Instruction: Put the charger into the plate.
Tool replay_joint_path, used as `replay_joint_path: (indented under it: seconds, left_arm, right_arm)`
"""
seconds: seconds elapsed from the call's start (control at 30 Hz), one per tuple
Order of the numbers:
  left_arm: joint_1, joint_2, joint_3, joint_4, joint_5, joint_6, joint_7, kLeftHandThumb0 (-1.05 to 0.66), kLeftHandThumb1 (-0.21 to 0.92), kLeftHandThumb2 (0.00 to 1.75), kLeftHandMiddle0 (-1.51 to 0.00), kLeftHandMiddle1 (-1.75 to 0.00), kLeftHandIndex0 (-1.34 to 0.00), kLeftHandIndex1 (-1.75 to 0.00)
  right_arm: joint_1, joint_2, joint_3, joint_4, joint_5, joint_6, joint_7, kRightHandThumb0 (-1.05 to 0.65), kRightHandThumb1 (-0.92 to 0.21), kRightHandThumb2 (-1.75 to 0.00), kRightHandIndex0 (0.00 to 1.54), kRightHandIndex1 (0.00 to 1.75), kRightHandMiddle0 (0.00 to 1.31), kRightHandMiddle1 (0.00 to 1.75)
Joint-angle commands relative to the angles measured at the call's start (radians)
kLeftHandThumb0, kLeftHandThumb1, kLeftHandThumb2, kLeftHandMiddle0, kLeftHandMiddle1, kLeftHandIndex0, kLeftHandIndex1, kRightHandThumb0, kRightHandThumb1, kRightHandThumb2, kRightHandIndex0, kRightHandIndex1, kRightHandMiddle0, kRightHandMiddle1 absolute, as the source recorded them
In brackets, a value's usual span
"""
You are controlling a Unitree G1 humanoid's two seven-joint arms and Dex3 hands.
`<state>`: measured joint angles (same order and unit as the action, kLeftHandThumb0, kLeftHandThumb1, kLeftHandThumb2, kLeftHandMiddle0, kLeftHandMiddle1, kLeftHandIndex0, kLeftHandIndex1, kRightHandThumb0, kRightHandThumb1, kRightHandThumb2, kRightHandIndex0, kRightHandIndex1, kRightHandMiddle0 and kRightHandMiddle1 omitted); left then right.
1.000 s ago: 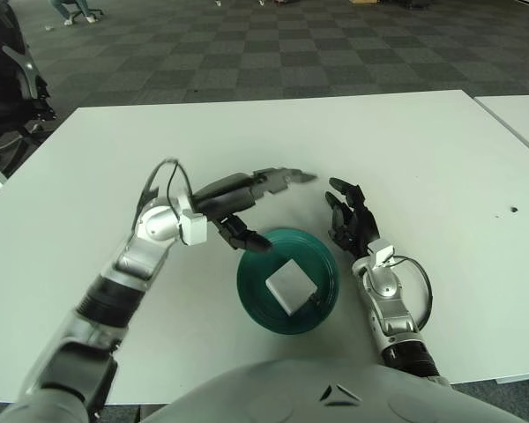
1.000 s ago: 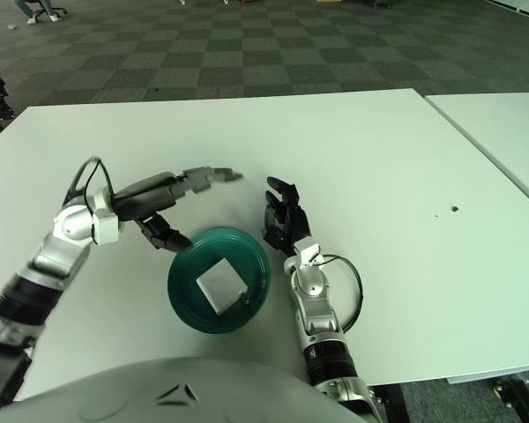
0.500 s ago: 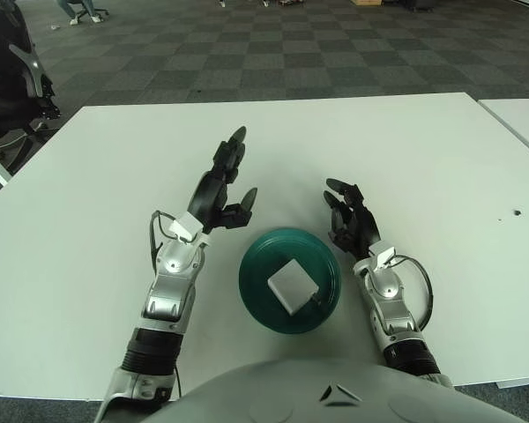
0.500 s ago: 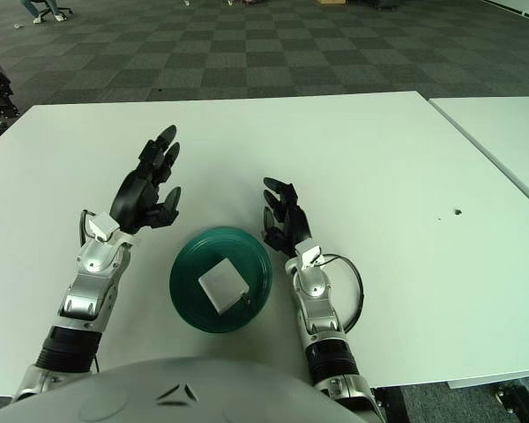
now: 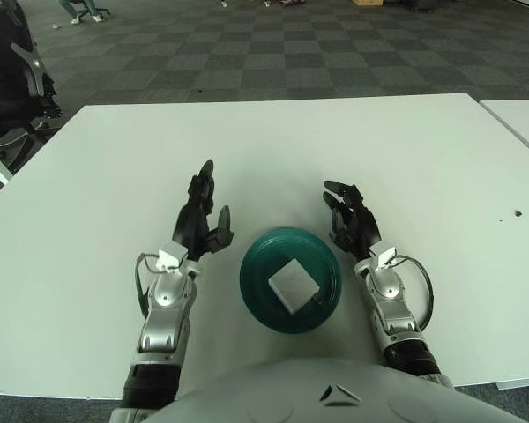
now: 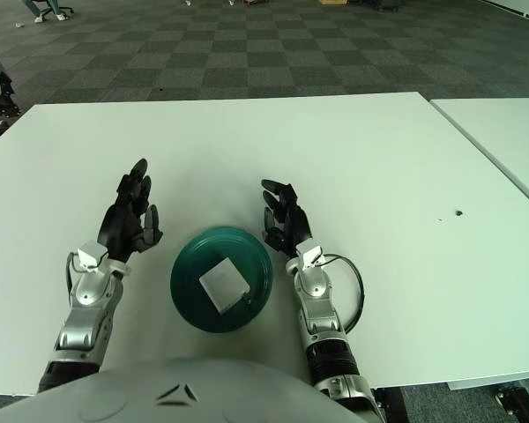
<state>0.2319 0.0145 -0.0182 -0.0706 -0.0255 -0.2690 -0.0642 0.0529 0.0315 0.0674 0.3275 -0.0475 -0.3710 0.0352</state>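
A white square charger (image 5: 291, 285) lies inside the dark green plate (image 5: 256, 291) on the white table, near my body. My left hand (image 5: 201, 218) is just left of the plate, fingers spread and pointing away from me, holding nothing. My right hand (image 5: 351, 220) shows to the right of the plate, fingers relaxed and empty. A short dark cable end (image 5: 316, 300) shows at the charger's right corner.
The white table (image 5: 406, 159) stretches far ahead and to both sides. A second table (image 5: 522, 119) stands at the right. A dark chair (image 5: 13, 84) stands beyond the table's left corner.
My left hand has swung from over the plate's far rim out to its left side and drawn back toward me, fingers staying spread. The right hand and charger have not moved.
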Motion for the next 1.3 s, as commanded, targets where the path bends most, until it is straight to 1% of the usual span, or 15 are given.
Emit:
replay_joint_path:
  seconds: [0.0,0.17,0.3,0.47,0.5,0.57,0.67,0.77,1.03,1.27]
  left_arm:
    - [0.009,-0.016,-0.004,0.002,0.013,-0.017,0.021,-0.91,0.92,1.06,-0.06,-0.01,0.0,-0.2]
    - [0.034,-0.029,-0.009,0.004,0.019,-0.029,0.029,-0.91,0.92,1.06,-0.07,-0.01,0.0,-0.21]
    - [0.071,-0.043,-0.013,0.005,0.024,-0.044,0.039,-0.91,0.92,1.06,-0.09,-0.02,0.0,-0.24]
    - [0.096,-0.059,-0.015,-0.001,0.035,-0.045,0.056,-0.9,0.92,1.06,-0.12,-0.02,0.0,-0.29]
    - [0.11,-0.065,-0.015,-0.008,0.039,-0.041,0.065,-0.9,0.92,1.06,-0.13,-0.02,0.0,-0.31]
    - [0.134,-0.074,-0.018,-0.024,0.049,-0.032,0.08,-0.88,0.92,1.05,-0.19,-0.03,0.0,-0.4]
    - [0.154,-0.08,-0.024,-0.039,0.059,-0.019,0.091,-0.87,0.92,1.04,-0.22,-0.03,0.0,-0.48]
    - [0.163,-0.083,-0.028,-0.045,0.062,-0.015,0.094,-0.85,0.92,1.03,-0.26,-0.03,0.0,-0.55]
    - [0.175,-0.092,-0.042,-0.038,0.062,-0.025,0.09,-0.85,0.92,1.03,-0.29,-0.03,0.0,-0.63]
    - [0.193,-0.11,-0.058,-0.036,0.068,-0.022,0.107,-0.83,0.92,1.01,-0.35,-0.03,0.0,-0.72]
  right_arm:
    - [0.089,-0.001,-0.018,0.097,0.007,0.051,-0.02,-0.76,-0.92,-0.7,0.42,0.02,0.09,0.84]
    - [0.092,-0.01,-0.023,0.092,0.002,0.041,-0.027,-0.76,-0.92,-0.67,0.42,0.01,0.08,0.83]
    - [0.109,-0.013,-0.021,0.054,0.005,0.046,-0.02,-0.77,-0.92,-0.65,0.4,0.01,0.08,0.82]
    - [0.122,-0.012,-0.021,0.022,0.018,0.058,-0.008,-0.77,-0.92,-0.63,0.38,0.0,0.07,0.82]
    - [0.124,-0.011,-0.021,0.016,0.023,0.06,-0.004,-0.77,-0.92,-0.62,0.38,0.0,0.07,0.82]
    - [0.131,-0.009,-0.022,0.001,0.032,0.066,0.002,-0.76,-0.92,-0.6,0.36,0.0,0.07,0.82]
    - [0.141,-0.005,-0.021,-0.015,0.038,0.076,0.005,-0.75,-0.92,-0.58,0.35,0.0,0.05,0.82]
    - [0.146,-0.005,-0.018,-0.024,0.038,0.082,0.003,-0.77,-0.92,-0.57,0.33,0.0,0.03,0.8]
    - [0.172,-0.002,-0.005,-0.05,0.01,0.074,-0.022,-0.82,-0.92,-0.59,0.3,0.0,0.0,0.76]
    - [0.203,0.017,0.001,-0.08,-0.011,0.029,-0.066,-0.85,-0.92,-0.56,0.23,0.0,0.0,0.69]
